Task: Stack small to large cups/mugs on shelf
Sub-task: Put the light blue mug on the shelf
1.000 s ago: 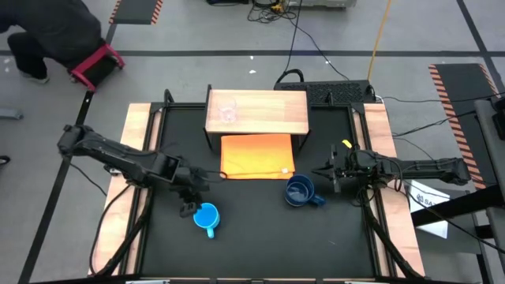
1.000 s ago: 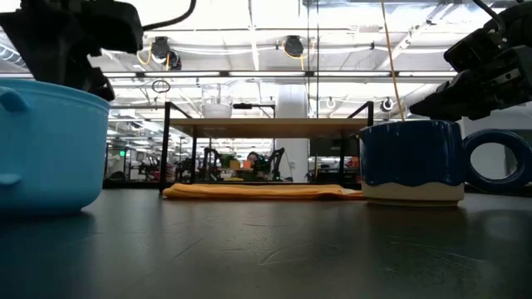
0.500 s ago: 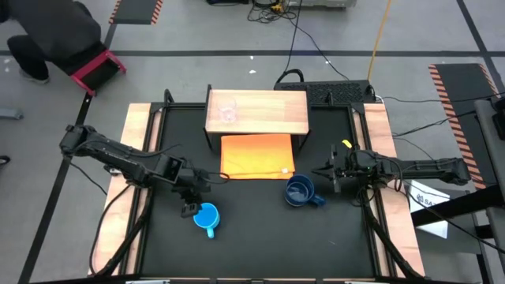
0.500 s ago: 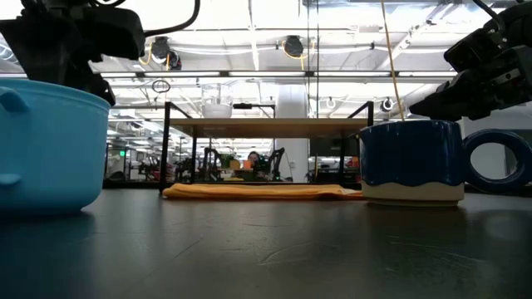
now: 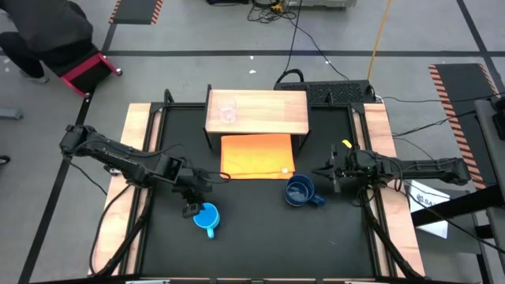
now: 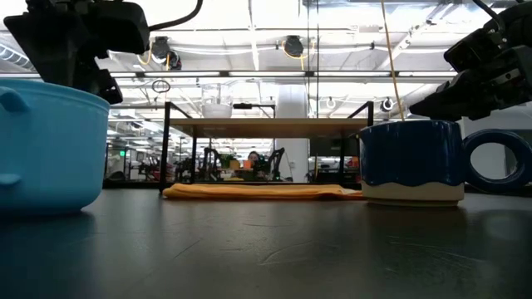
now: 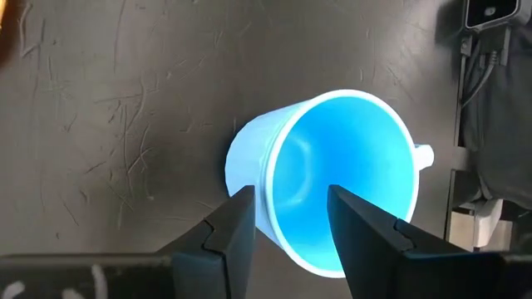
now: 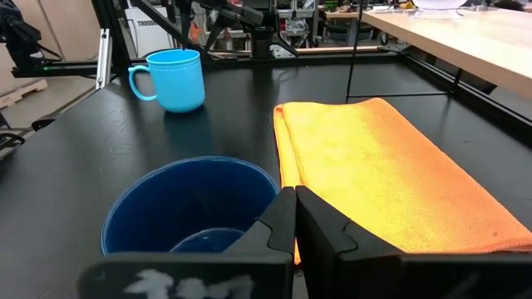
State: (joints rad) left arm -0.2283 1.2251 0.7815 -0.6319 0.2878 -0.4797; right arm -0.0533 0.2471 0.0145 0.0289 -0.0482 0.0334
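Item one, the light-blue mug point(image 5: 207, 217): it stands upright on the black table point(image 5: 252, 237), near the front and left of centre, its handle toward the front edge. I have the left gripper point(image 7: 287, 220) directly above its mouth, fingers apart and straddling the near rim, one outside the wall, one over the hollow. Nothing is clamped yet.

Item two, the dark-blue mug point(image 5: 299, 192): upright, just off the corner of the orange cloth point(image 5: 257, 155). The right gripper point(image 8: 296, 218) waits beside it, fingers together, empty.

Item three, the clear glass cup point(image 5: 229, 113): already on the shelf point(image 5: 276, 110).

Step in hand, as I judge it: taking the light-blue mug. Next I must lower, close on the rim, lift.
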